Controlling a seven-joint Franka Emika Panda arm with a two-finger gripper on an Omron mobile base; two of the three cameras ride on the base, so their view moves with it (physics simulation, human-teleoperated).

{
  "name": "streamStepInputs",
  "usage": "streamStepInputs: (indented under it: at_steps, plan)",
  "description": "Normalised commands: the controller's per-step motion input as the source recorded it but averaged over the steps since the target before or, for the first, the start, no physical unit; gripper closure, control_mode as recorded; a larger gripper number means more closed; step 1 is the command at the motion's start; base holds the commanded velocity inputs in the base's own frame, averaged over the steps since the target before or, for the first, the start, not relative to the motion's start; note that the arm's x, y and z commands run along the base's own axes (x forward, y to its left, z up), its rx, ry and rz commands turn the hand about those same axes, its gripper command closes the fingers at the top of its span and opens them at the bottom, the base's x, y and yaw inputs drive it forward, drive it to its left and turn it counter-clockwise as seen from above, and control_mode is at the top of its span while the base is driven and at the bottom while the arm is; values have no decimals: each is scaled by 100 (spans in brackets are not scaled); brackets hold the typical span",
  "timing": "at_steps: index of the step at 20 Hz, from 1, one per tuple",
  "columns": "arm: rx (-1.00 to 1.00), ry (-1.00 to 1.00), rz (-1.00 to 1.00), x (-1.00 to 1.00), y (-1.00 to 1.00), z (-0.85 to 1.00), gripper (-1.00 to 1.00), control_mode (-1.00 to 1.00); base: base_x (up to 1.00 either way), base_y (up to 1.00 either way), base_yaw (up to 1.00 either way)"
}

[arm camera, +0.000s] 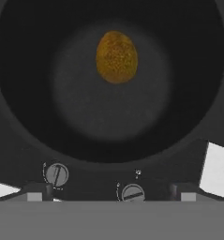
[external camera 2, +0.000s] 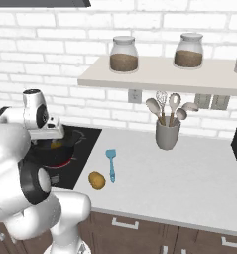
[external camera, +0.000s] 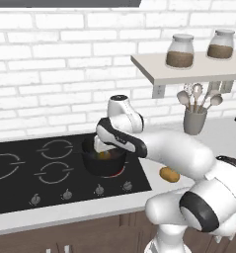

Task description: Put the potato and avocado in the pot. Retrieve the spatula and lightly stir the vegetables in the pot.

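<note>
1. The potato (arm camera: 116, 56) lies inside the black pot (arm camera: 29, 136) on the stove.
2. The arm partly hides the pot in both base views.
3. The gripper (external camera: 101, 146) hangs above the pot, fingers spread, holding nothing.
4. The spatula (external camera 2: 111, 163) lies on the counter.

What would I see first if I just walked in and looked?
Probably the big white robot arm leaning over the black pot on the stove, with a yellow-orange potato lying inside it. Next, a second yellow-orange lump and a little teal spatula lying side by side on the counter. Behind them stands a grey cup of spoons, below a shelf with two jars.
</note>
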Motion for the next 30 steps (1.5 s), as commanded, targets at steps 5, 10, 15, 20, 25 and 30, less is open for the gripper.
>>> streamStepInputs:
  at_steps: [5, 10, 15, 20, 25, 30]
  plan:
    - [0, 0, 4, -90, -91, 13, -100, -100, 0, 0, 0]
    - [0, 5, 4, -62, -97, 4, -100, -100, 0, 0, 0]
    - [0, 5, 3, -13, -81, 0, -100, -100, 0, 0, 0]
    - [0, 15, 1, 2, -71, 0, -100, -100, 0, 0, 0]
    - [0, 9, 4, 18, -64, -6, -100, -100, 0, 0, 0]
    - [0, 5, 8, 39, -36, -16, -100, -100, 0, 0, 0]
